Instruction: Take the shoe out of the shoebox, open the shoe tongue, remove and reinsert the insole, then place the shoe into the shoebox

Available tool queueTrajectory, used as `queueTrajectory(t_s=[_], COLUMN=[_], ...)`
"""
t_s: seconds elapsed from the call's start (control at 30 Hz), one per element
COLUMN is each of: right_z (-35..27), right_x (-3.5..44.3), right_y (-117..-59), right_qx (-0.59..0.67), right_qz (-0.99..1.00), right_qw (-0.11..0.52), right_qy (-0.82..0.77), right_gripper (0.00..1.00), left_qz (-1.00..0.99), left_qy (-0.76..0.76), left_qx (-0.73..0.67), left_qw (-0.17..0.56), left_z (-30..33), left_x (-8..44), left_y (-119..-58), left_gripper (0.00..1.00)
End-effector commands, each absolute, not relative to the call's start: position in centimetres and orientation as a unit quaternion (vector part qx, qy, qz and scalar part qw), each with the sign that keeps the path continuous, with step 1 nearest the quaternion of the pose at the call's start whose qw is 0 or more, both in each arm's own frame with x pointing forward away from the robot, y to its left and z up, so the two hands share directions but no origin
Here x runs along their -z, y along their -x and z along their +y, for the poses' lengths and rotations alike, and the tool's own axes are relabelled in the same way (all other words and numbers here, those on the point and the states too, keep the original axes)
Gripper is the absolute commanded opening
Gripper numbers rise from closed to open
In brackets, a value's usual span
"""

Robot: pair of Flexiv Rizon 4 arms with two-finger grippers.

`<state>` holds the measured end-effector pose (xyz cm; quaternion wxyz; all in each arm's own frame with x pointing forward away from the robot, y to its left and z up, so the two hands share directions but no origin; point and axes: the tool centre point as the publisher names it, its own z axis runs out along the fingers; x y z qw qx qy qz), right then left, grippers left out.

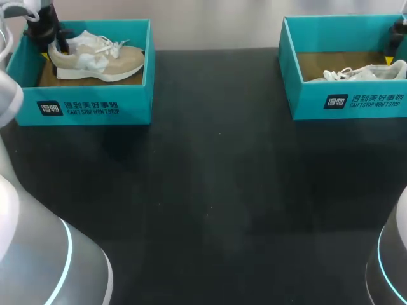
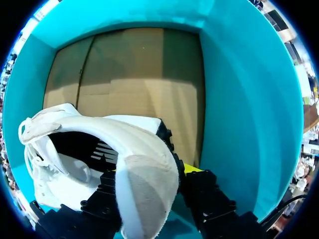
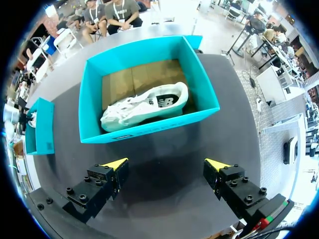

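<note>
The shoe (image 1: 95, 60) was about to be clamped at the heel by the left fingers (image 2: 202, 191); the right fingers (image 3: 114, 164) were spread. A straight lift clear of the box (image 1: 86, 108) walls was needed.

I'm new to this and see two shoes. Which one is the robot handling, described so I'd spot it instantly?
On the black table, find the teal shoebox at the far left. The tan shoe inside it has white laces, and the left gripper is about to pinch its heel. The white shoe in the right shoebox lies untouched.
</note>
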<state>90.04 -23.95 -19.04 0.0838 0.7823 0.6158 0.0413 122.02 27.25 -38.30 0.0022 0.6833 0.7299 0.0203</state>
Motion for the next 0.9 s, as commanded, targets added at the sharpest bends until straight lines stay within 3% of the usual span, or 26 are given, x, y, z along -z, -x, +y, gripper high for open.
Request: queueTrajectory(t_s=[0.03,0.17,0.3,0.53,0.57,0.6,0.63,0.9], right_z=[-23.93,-23.93,-23.93,-23.93,-23.93,-23.93,-23.93,-23.93], right_x=[19.05,19.05,19.05,19.05,19.05,19.05,19.05,19.05], right_y=[-89.98,-89.98,-89.98,-89.98,-89.98,-89.98,-89.98,-89.98], right_qx=[-0.041,-0.041,-0.041,-0.041,-0.041,-0.041,-0.041,-0.041], right_qz=[0.616,0.616,0.616,0.616,0.616,0.616,0.616,0.616], right_qw=[0.085,0.085,0.085,0.085,0.085,0.085,0.085,0.085], right_qy=[-0.782,-0.782,-0.782,-0.782,-0.782,-0.782,-0.782,-0.782], right_gripper=[1.00,1.00,1.00,1.00,1.00,1.00,1.00,1.00], left_qz=[0.730,0.730,0.730,0.732,0.733,0.733,0.734,0.735], left_qy=[-0.680,-0.680,-0.679,-0.677,-0.676,-0.675,-0.675,-0.674], left_qx=[0.042,0.042,0.043,0.042,0.042,0.042,0.042,0.040], left_qw=[-0.054,-0.055,-0.059,-0.068,-0.069,-0.070,-0.070,-0.068], left_z=[27.36,27.36,27.46,27.57,27.55,27.54,27.54,28.07], left_x=[38.40,38.24,38.03,38.28,38.37,38.40,38.41,37.51], left_y=[-122.64,-122.54,-122.46,-122.38,-122.38,-122.38,-122.36,-122.06], left_gripper=[0.48,0.53,0.74,0.48,0.39,0.09,0.00,0.00])
